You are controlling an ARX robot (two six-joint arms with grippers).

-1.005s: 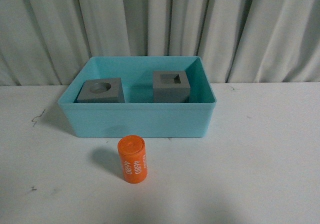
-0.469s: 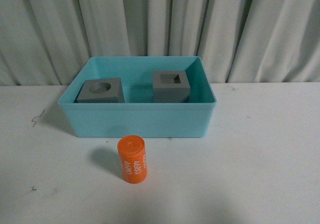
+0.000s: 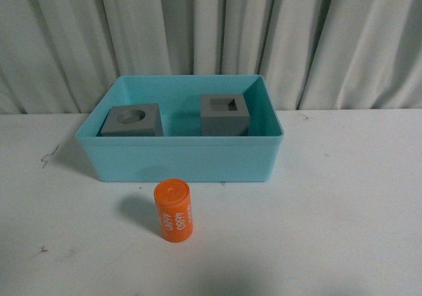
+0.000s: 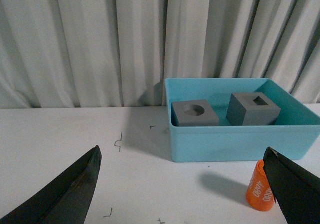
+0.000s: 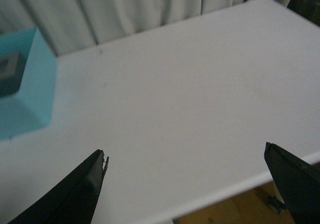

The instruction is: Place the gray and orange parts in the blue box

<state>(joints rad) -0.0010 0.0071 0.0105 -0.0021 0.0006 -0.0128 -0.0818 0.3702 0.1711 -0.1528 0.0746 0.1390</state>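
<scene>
The blue box point(image 3: 178, 157) stands on the white table near the curtain. Inside it rest two gray cubes: one with a round recess point(image 3: 133, 120) on the left, one with a square recess point(image 3: 225, 115) on the right. The orange cylinder point(image 3: 174, 211) with white digits stands on the table in front of the box, outside it. No arm shows in the front view. My left gripper point(image 4: 182, 154) is open, hovering high over the table, its one finger partly covering the orange cylinder point(image 4: 259, 188). My right gripper point(image 5: 185, 159) is open over bare table, with the blue box point(image 5: 25, 92) far off.
A pleated white curtain point(image 3: 211, 32) closes off the back. The table's edge point(image 5: 240, 186) runs close under the right gripper, with floor beyond it. Small dark marks point(image 4: 119, 141) dot the tabletop left of the box.
The front view has shifted very slightly; the box, cubes and cylinder keep their places.
</scene>
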